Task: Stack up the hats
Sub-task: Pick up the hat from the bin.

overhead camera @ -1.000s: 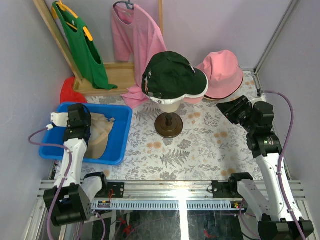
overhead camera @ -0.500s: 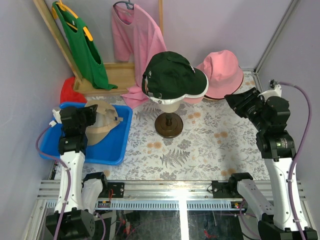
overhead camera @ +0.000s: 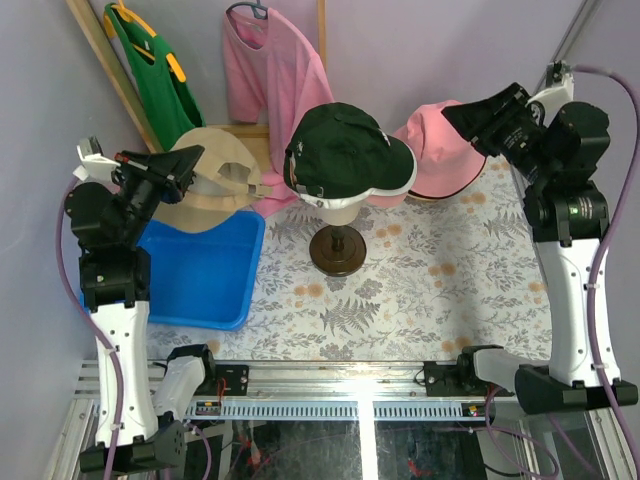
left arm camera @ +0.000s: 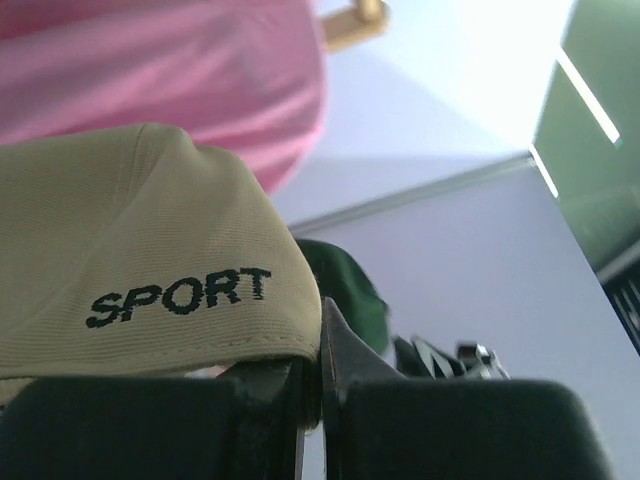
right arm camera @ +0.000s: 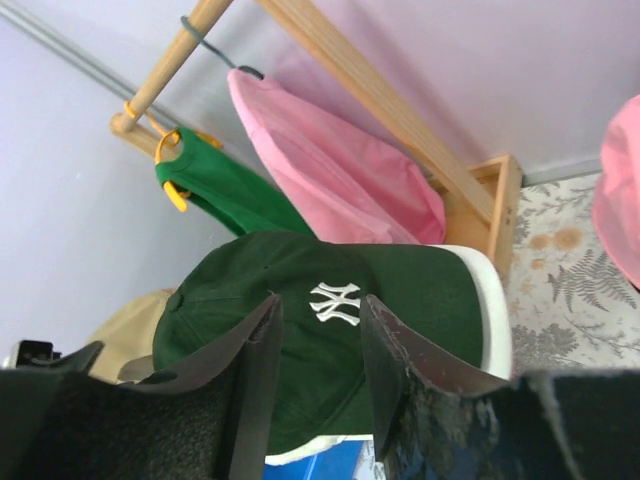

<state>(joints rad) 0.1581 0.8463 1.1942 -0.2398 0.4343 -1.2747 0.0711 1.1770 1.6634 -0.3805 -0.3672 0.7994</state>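
Tan cap (overhead camera: 212, 182) pinched by its edge in the shut left hand (left arm camera: 316, 352), aloft near the dark green cap (overhead camera: 345, 150).

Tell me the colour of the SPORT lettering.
Black, on the tan cap; clearest in left wrist view.

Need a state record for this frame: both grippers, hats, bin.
left gripper: shut on tan cap, cap in the air, clear of the blue bin
right gripper: open, holding nothing, raised near pink bucket hat
dark green cap: on the mannequin head, centre
pink bucket hat: far right, beside the mannequin head
tan cap marking: "SPORT" in dark lettering
stack status: tan cap not yet on the dark green cap
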